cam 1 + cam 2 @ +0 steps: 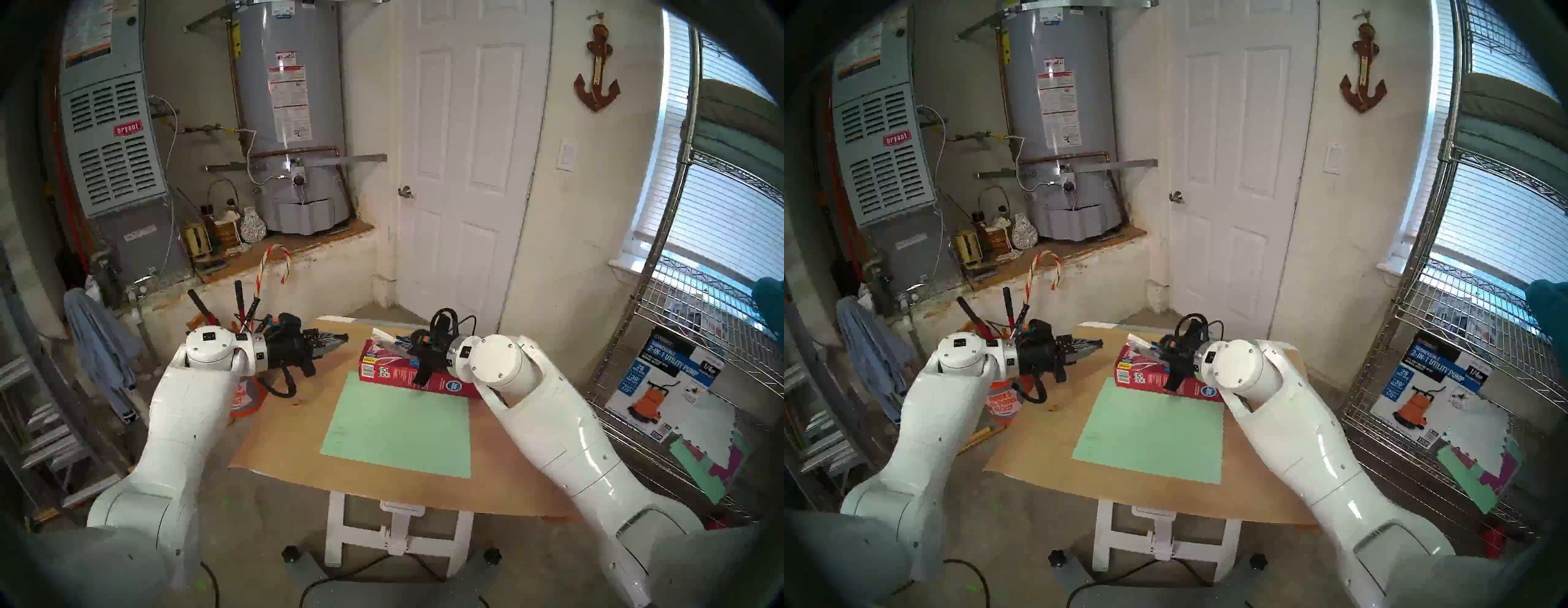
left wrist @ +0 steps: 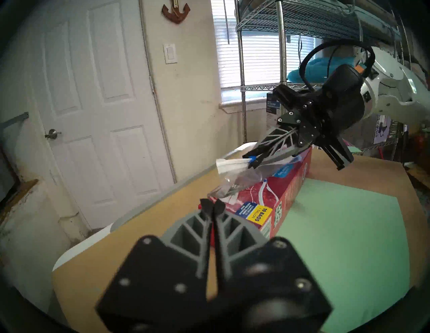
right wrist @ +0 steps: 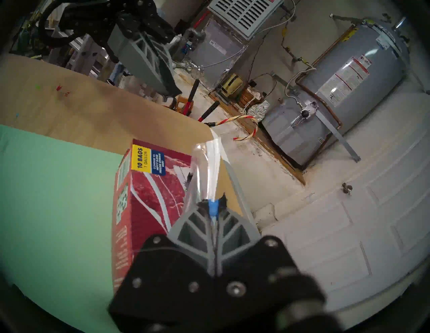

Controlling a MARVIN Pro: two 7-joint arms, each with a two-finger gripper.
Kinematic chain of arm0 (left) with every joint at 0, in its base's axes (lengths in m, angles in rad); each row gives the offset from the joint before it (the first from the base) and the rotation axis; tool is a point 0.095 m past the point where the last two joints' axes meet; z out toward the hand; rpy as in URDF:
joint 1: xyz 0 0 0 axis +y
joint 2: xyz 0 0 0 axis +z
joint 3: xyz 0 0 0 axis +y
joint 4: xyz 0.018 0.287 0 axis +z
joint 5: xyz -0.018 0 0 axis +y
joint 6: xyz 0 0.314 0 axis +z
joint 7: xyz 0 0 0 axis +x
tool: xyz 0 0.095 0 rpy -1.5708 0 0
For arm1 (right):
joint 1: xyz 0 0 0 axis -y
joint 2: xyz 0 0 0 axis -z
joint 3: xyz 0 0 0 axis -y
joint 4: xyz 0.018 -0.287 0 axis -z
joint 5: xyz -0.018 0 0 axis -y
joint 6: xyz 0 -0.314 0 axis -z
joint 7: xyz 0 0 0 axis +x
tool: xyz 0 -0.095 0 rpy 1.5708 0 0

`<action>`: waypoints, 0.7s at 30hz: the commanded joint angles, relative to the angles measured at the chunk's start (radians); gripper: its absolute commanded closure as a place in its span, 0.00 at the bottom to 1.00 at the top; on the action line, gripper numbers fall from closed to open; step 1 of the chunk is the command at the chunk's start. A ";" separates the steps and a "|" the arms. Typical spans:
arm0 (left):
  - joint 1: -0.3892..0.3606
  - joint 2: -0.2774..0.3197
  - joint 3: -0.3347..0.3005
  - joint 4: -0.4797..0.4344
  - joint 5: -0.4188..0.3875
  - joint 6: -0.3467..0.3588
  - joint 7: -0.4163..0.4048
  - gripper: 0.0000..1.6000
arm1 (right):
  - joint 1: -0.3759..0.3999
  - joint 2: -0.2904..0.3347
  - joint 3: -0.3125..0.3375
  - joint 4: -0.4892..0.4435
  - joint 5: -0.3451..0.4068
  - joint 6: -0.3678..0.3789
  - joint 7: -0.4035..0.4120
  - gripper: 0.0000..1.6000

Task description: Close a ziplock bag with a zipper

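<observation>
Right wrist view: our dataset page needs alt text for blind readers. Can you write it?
The right gripper is shut on the blue zipper of a clear ziplock bag, over a red box on a green mat.

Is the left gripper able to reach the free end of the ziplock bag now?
Probably yes: the left gripper is shut and empty, and nothing stands between it and the ziplock bag.

Showing on the desk [image 1: 271,429]: one ziplock bag [image 2: 235,179], one blue zipper [image 3: 213,207], one red bag box [image 1: 407,373], one green mat [image 1: 399,429]. Two tools: left tool [image 2: 213,205], right tool [image 3: 213,205].
</observation>
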 commanded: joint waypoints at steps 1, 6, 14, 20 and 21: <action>-0.037 -0.017 -0.002 -0.016 -0.019 0.014 -0.013 0.00 | 0.012 -0.022 -0.007 -0.033 0.003 -0.002 -0.003 1.00; -0.056 -0.030 0.009 -0.010 -0.017 0.011 -0.028 0.00 | 0.012 -0.026 -0.012 -0.043 0.004 -0.001 0.000 1.00; -0.113 -0.049 0.042 0.059 -0.005 0.012 -0.052 0.00 | 0.006 -0.020 -0.022 -0.060 0.007 -0.003 0.001 1.00; -0.136 -0.055 0.069 0.103 0.008 -0.002 -0.059 0.00 | 0.005 -0.015 -0.022 -0.063 0.009 -0.004 -0.001 1.00; -0.141 -0.057 0.072 0.111 0.009 -0.006 -0.060 0.00 | 0.004 -0.014 -0.021 -0.064 0.010 -0.004 -0.001 1.00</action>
